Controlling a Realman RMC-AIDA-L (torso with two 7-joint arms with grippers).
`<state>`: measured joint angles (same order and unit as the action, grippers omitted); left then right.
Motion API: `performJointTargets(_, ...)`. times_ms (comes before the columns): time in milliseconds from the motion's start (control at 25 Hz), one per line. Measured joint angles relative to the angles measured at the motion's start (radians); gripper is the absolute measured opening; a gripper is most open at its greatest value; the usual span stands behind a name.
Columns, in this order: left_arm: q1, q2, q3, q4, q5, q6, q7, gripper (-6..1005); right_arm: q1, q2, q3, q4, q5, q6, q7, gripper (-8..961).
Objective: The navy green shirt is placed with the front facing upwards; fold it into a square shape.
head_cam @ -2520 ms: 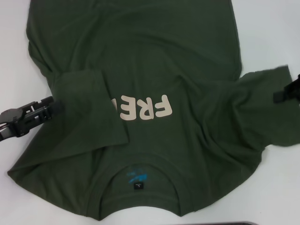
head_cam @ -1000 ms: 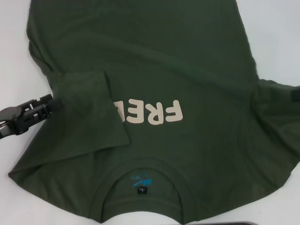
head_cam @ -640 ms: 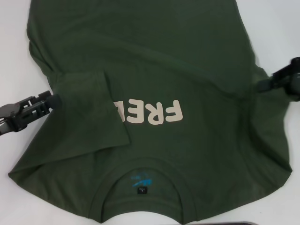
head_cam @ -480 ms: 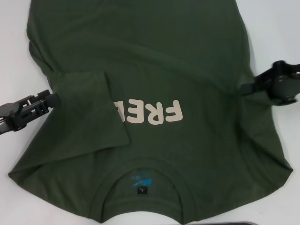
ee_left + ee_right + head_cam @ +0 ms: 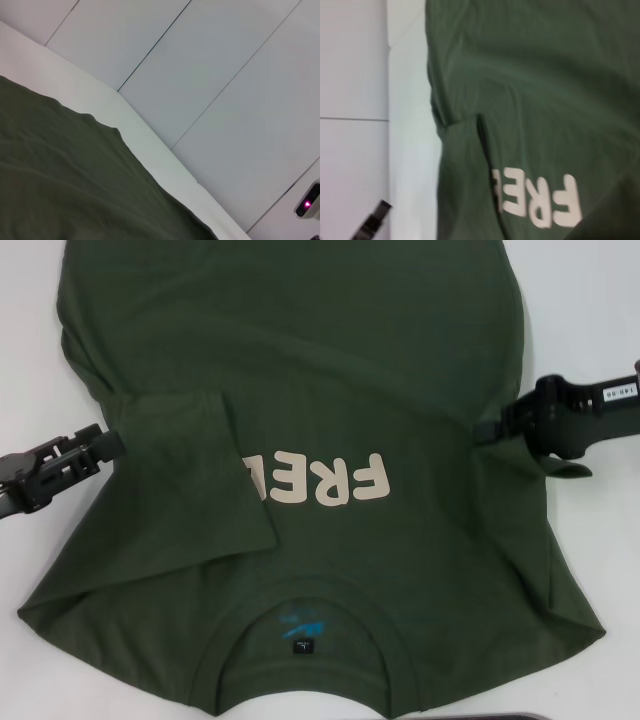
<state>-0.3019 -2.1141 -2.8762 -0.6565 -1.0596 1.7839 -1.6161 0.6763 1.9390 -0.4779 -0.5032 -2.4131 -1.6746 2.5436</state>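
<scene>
The navy green shirt (image 5: pixel 330 360) lies flat on the white table (image 5: pixel 585 300), collar and neck label (image 5: pixel 298 645) nearest me, cream letters (image 5: pixel 335 480) facing up. Its left sleeve (image 5: pixel 190 470) is folded inward and covers the last letter. My right gripper (image 5: pixel 492 430) is shut on the right sleeve, holding it lifted over the shirt's right side just beyond the letters; a flap of sleeve (image 5: pixel 570 470) hangs under it. My left gripper (image 5: pixel 105 443) hovers at the shirt's left edge beside the folded sleeve, holding nothing. The right wrist view shows the letters (image 5: pixel 540 200) and the left gripper (image 5: pixel 372 220).
Bare white table shows on both sides of the shirt (image 5: pixel 60 170). The table edge (image 5: pixel 150 145) and pale wall panels appear in the left wrist view, with a small device with a pink light (image 5: pixel 306 204). A dark object (image 5: pixel 480 717) sits at the near edge.
The right gripper moved to the right edge of the view, then came back inward carrying the right sleeve over the shirt's side. The shirt's right edge has become narrower. The left gripper barely moved.
</scene>
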Motion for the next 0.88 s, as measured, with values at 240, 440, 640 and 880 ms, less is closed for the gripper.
performJointTargets(240, 0.002, 0.0, 0.0, 0.002, -0.003, -0.001, 0.001, 554, -0.01, 0.0, -0.006, 0.001, 0.027, 0.018, 0.01, 40)
performJointTargets(440, 0.004, -0.001, 0.0, 0.001, -0.008, -0.002, 0.002, 554, -0.016, 0.001, -0.011, 0.035, 0.025, 0.055, 0.013, 41)
performJointTargets(640, 0.005, 0.0, 0.0, 0.002, -0.008, -0.002, 0.005, 554, -0.018, 0.002, -0.005, 0.078, 0.029, 0.081, 0.012, 43)
performJointTargets(880, 0.006, 0.0, 0.0, 0.003, -0.009, -0.009, 0.005, 554, -0.019, 0.003, 0.006, 0.079, 0.051, 0.076, 0.03, 264)
